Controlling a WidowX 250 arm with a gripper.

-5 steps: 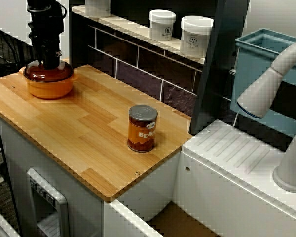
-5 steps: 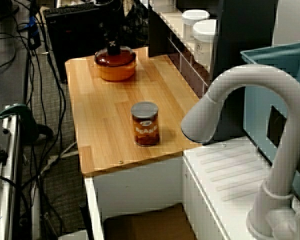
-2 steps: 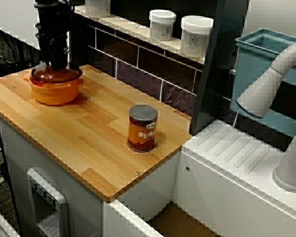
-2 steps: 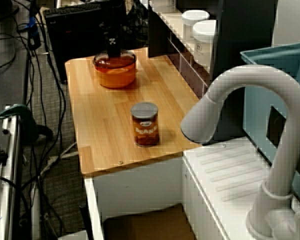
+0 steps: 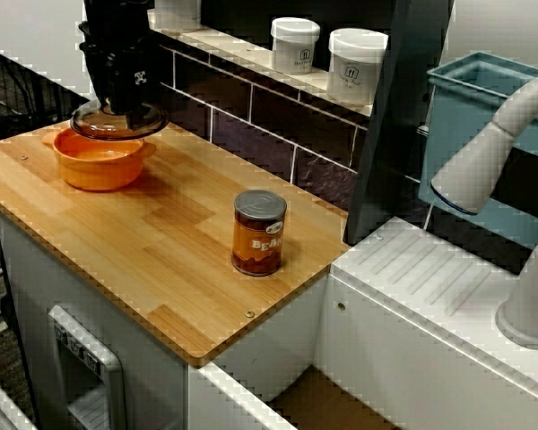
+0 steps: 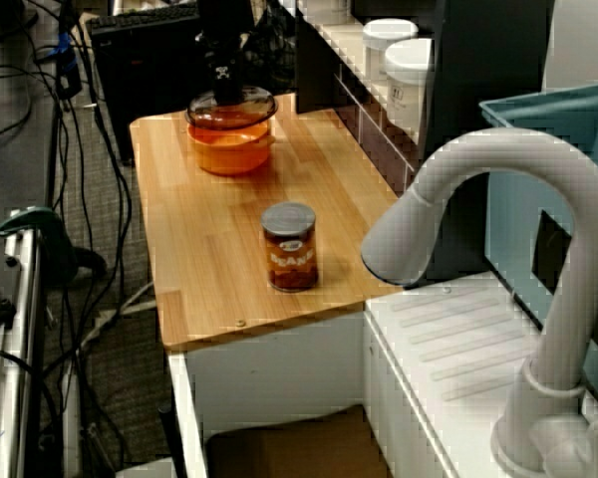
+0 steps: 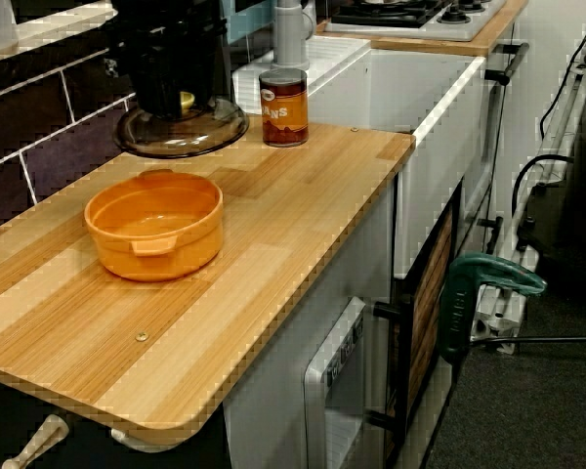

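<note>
At the left end of the wooden counter [image 5: 161, 251], the black arm comes straight down from above, its gripper [image 5: 118, 106] pointing at the worktop, fingers drawn in narrow and clamped on the centre knob of a glass lid [image 5: 143, 121]. The lid hangs level, dome up and rim down; being round, it has no long axis to speak of. It is held clear of the orange pot [image 5: 99, 161] that stands on the counter beneath it. In the low view from the counter's end, the gripper [image 7: 181, 98] holds the lid [image 7: 210, 129] over the pot's [image 7: 156, 225] far rim rather than squarely above it, with air between the two. The pot's inside shows only its own bare orange floor and walls, and a small handle faces the camera. The view from the sink end shows the gripper [image 6: 227, 88], lid [image 6: 254, 103] and pot [image 6: 229, 149] stacked in one line. Further right, well apart from the pot, a can of beans [image 5: 259, 233] stands upright and sealed near the counter's right edge. Behind it, two white lidded jars [image 5: 295, 45] sit on the shelf above the dark tiles. At the far right, a pale faucet [image 5: 493, 152] arches in front of a blue bin [image 5: 466, 116].
</note>
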